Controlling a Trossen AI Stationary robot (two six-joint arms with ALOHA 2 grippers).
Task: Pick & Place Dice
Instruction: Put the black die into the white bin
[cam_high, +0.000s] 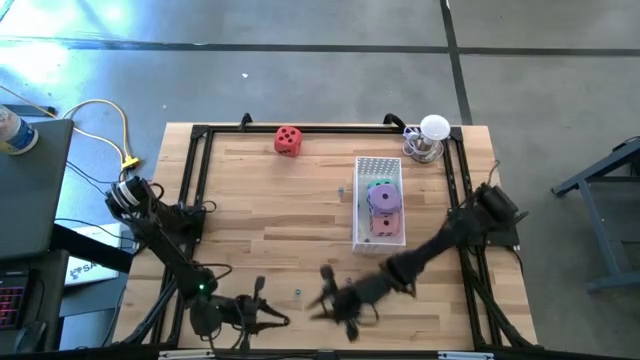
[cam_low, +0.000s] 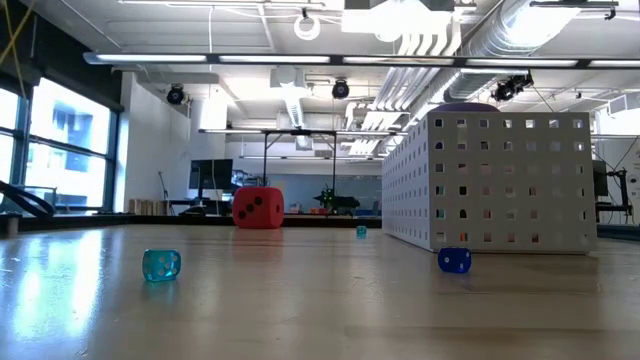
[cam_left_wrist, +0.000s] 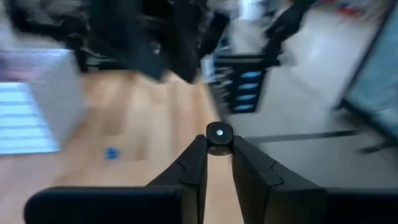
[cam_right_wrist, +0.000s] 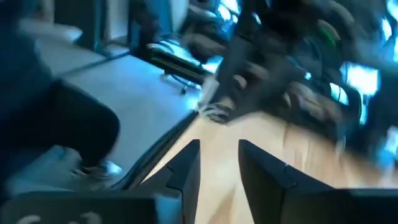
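High view: 1 red die (cam_high: 288, 140) out, 3 in bin (cam_high: 360, 232)

wooden table (cam_high: 260, 215), red die (cam_high: 288, 140), white bin (cam_high: 378, 232)

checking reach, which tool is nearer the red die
Left, though only narrowly. The red die sits near the table's far edge. The left tool and the right tool are both at the near edge, far from it, the right offset further sideways.
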